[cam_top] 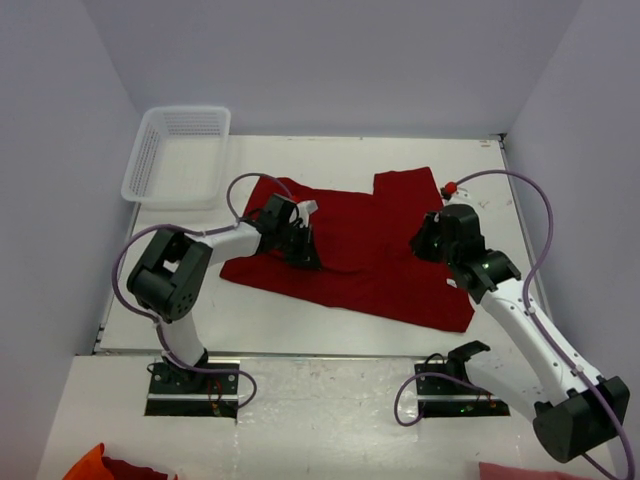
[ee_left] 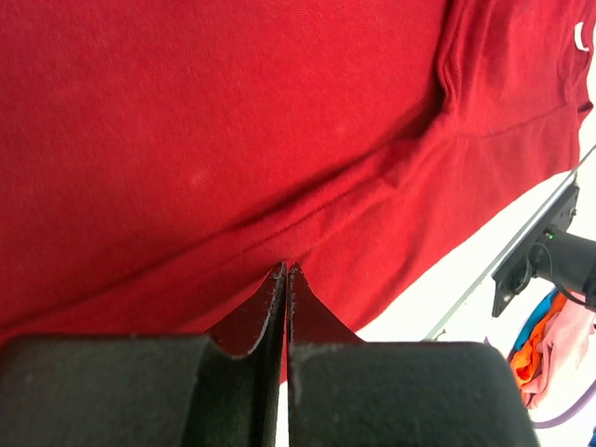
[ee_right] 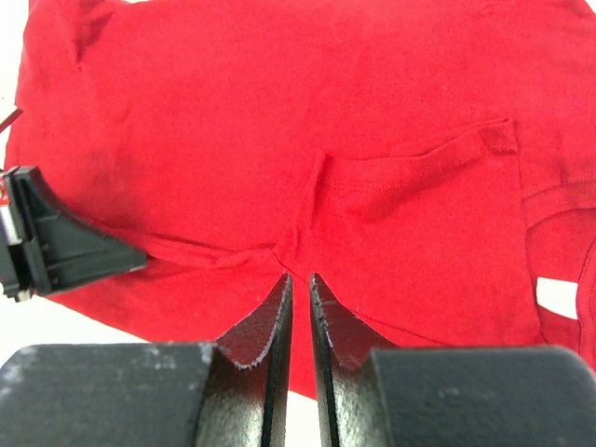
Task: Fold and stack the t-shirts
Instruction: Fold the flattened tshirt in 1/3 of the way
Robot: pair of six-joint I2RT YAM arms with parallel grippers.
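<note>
**Position.** The t-shirt [cam_top: 370,265] is lying spread flat at the middle of the bench [cam_top: 280,325], well apart from the basket [cam_top: 180,155] at the far left corner.

**Claws.** The left claw [cam_top: 298,245] is bearing down on the shirt's left half, jaws shut and holding no cloth. The right claw [cam_top: 432,240] is hovering above the right half, jaws all but together on nothing.

**Purpose (judged).** Neither claw is gripping the shirt; apparently the cloth is to be lifted for a fold.

**Orientation.** The long axis is running left to right, slightly slanted. The neck label [ee_right: 557,294] is showing at the right end, so the collar is pointing right. One sleeve [cam_top: 405,195] is jutting towards the far side.
</note>
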